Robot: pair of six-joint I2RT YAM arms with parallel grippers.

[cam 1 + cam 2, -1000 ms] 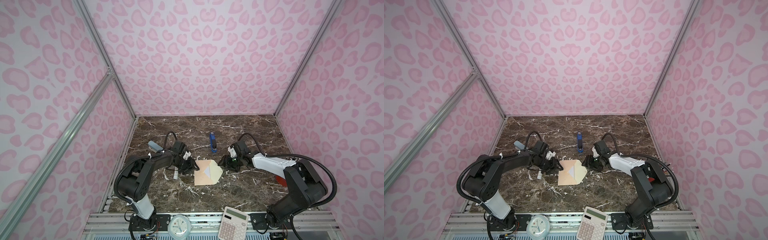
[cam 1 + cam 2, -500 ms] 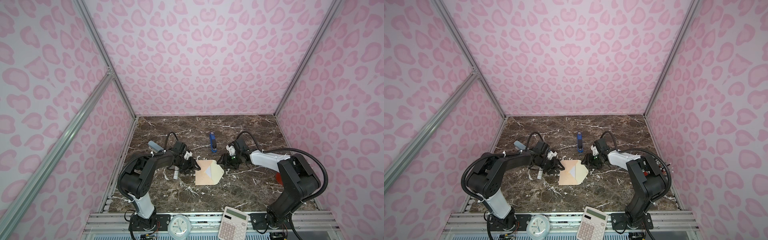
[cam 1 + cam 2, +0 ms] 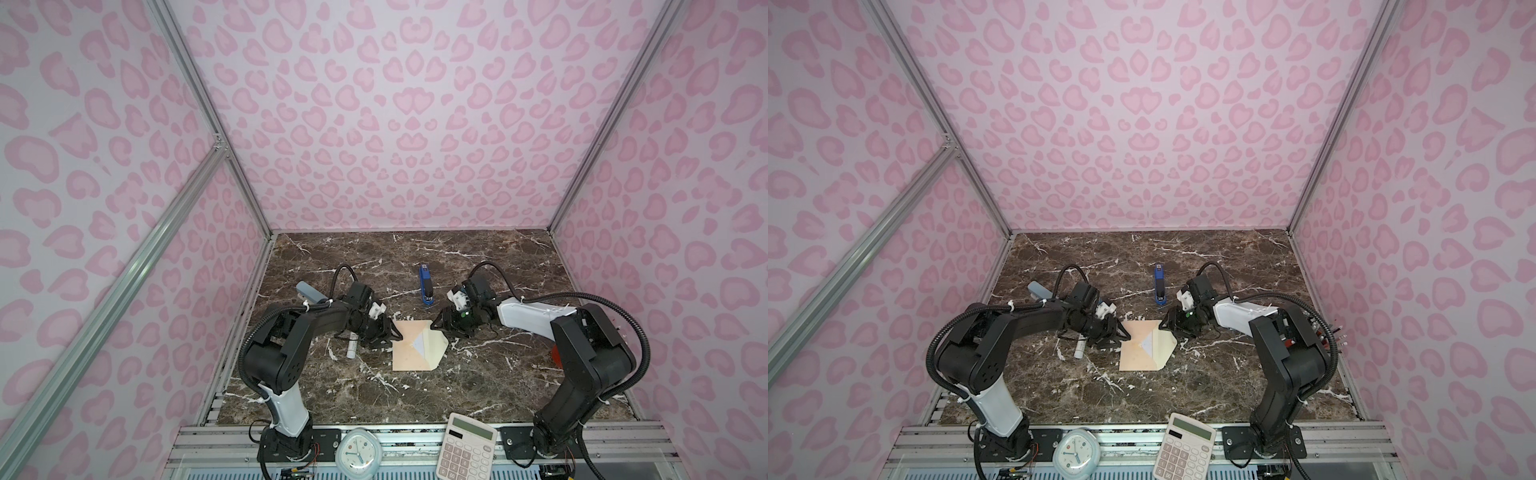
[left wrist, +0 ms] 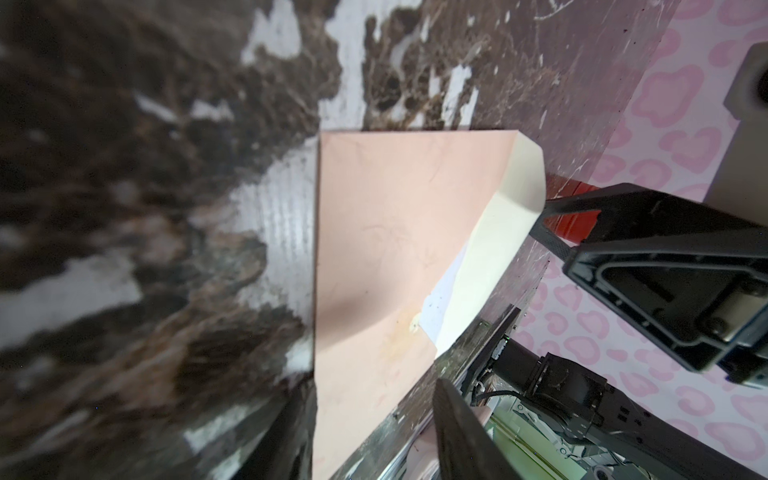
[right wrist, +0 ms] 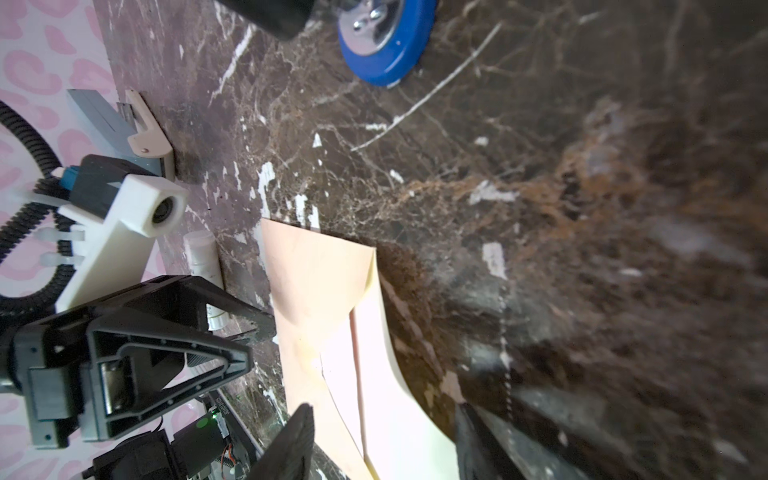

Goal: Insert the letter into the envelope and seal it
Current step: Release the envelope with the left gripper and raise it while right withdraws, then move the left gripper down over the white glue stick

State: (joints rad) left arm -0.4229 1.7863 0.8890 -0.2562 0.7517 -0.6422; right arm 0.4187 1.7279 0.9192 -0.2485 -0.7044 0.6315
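Right wrist view: the envelope (image 5: 307, 291) flap lies between our half-open right jaws; left jaws half-open too. Light, floppy paper, so we would pinch the flap edge.

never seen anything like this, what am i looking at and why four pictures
Two black robot arms reach over a marble table inside a pink-patterned booth. Two pictures look down from two overhead cameras; the other two come from cameras on the arms' wrists. Each arm ends in a two-fingered claw: the left gripper and right gripper are both open, at the far corners of a peach envelope. Its flap is partly open and the letter shows inside. A blue stapler and white tube lie nearby; a calculator and clock sit on the front rail.
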